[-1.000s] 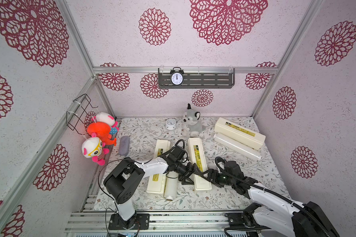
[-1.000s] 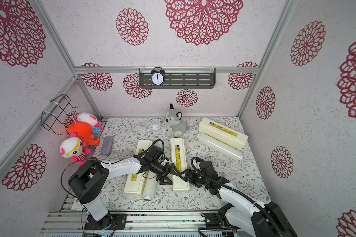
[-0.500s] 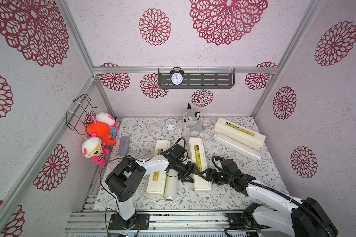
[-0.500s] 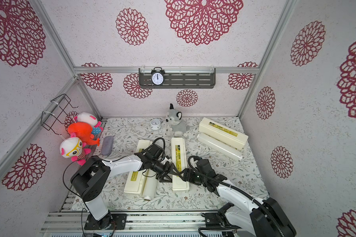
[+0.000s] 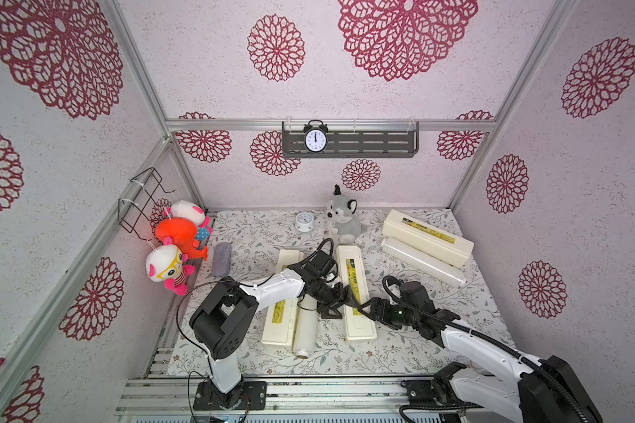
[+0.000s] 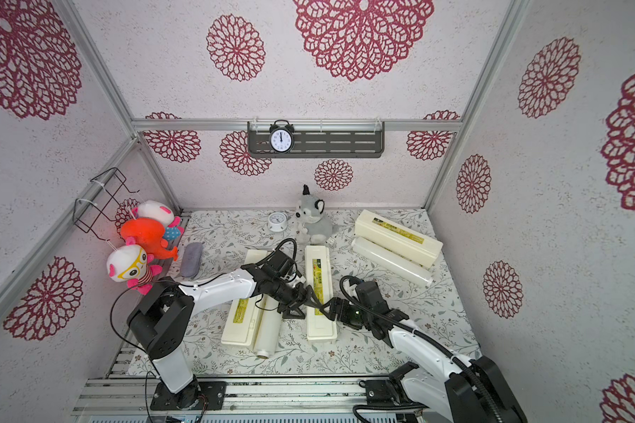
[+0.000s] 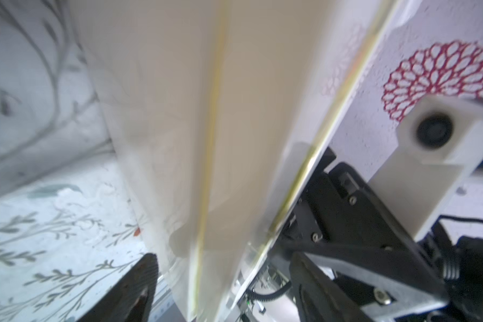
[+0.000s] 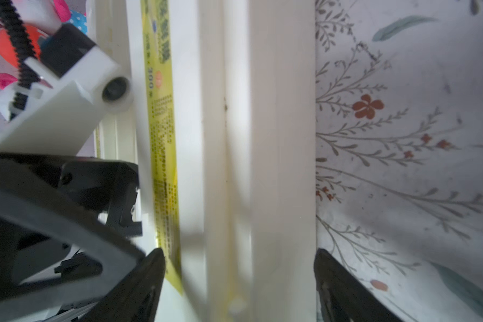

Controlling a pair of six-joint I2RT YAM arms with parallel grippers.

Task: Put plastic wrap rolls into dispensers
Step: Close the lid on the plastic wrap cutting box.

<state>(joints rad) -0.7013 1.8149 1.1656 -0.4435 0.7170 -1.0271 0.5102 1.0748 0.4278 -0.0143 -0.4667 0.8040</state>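
The middle dispenser (image 5: 356, 324) (image 6: 321, 326) lies lid-down-shut on the mat, its yellow-green label up. My left gripper (image 5: 343, 304) (image 7: 223, 284) straddles it from the left, open, with a gap at one finger. From the right my right gripper (image 5: 362, 307) (image 8: 237, 278) straddles the same dispenser (image 8: 234, 111), open, fingers close beside its walls. A second dispenser (image 5: 279, 322) lies further left with a plastic wrap roll (image 5: 304, 333) beside it. At the back right, a third dispenser (image 5: 428, 234) has a roll (image 5: 422, 262) in front of it.
A grey fuzzy pouch (image 5: 221, 259) lies at the left of the mat. A plush wolf (image 5: 343, 219) and a small round clock (image 5: 304, 221) stand at the back. Plush toys (image 5: 176, 238) hang on the left wall under a wire rack (image 5: 140, 199).
My right gripper has stayed at the middle dispenser. My left gripper's jaws narrowed slightly and the right's now stand slightly wider. The dispensers and rolls have not shifted.
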